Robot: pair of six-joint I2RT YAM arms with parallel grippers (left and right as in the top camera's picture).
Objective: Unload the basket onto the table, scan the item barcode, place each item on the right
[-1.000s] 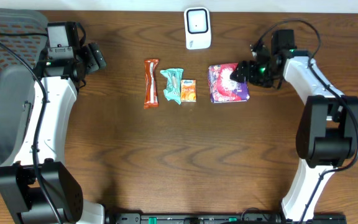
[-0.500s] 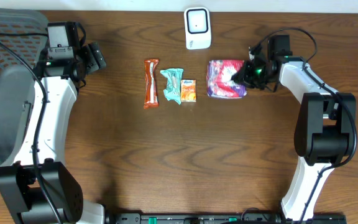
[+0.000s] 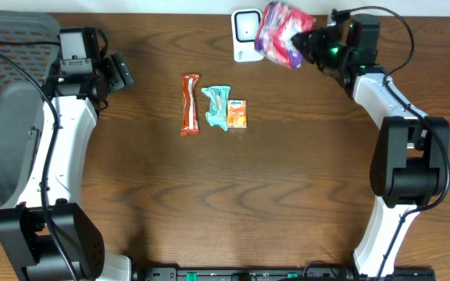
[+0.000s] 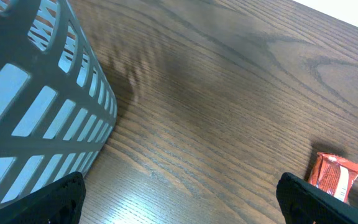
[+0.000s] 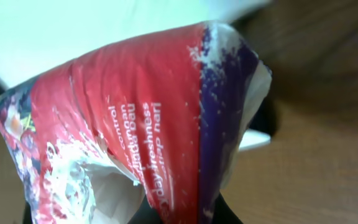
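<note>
Overhead: packet held at the scanner

The red-and-purple packet (image 3: 283, 23) is clamped in the right gripper (image 3: 307, 40), just beyond its fingertips, and overlaps the white scanner (image 3: 244, 35). It hides those fingers in the wrist view. The left gripper (image 3: 119, 70) gapes beside a grey basket (image 4: 36, 112) whose contents are unreadable.

Overhead view: illumination is even and diffuse. The table (image 3: 287, 195) shows a low sheen and only faint, soft shadows. The packet (image 3: 282, 23) at the right gripper (image 3: 307, 40) is slightly smeared.

Left wrist view: a pale glare streak lies on the wood between the fingers of the left gripper (image 4: 182, 199). The basket (image 4: 30, 112), left of the claw, is mostly sharp, with a dim shadow beside it.

Right wrist view: the packet, directly ahead of the claw, is close and soft. The white area behind it is blown out.
</note>
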